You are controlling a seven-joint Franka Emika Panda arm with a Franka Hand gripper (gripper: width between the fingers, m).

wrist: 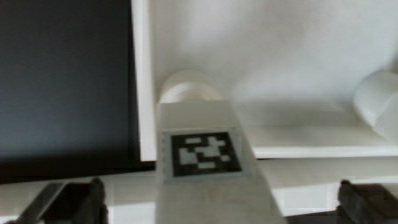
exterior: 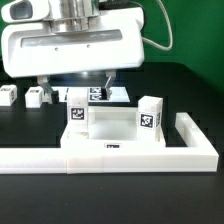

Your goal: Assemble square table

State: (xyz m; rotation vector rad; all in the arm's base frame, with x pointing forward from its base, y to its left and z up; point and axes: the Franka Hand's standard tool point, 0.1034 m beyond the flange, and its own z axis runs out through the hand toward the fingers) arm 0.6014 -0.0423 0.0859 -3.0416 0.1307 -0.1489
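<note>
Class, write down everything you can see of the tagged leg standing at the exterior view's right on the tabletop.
The leg is a small white block, plastic by its look, with a black-and-white square tag on its near face. It stands upright on the white tabletop, near a corner beside the L-shaped wall. Only the tabletop touches it.

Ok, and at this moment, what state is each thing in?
gripper: open, fingers either side of a leg, not touching it.
leg between the fingers: standing on the tabletop near its edge, not gripped.
tabletop: lying against the wall.
front legs: upright at the tabletop's corners.
loose legs: on the table, apart from the tabletop, not fitted.
</note>
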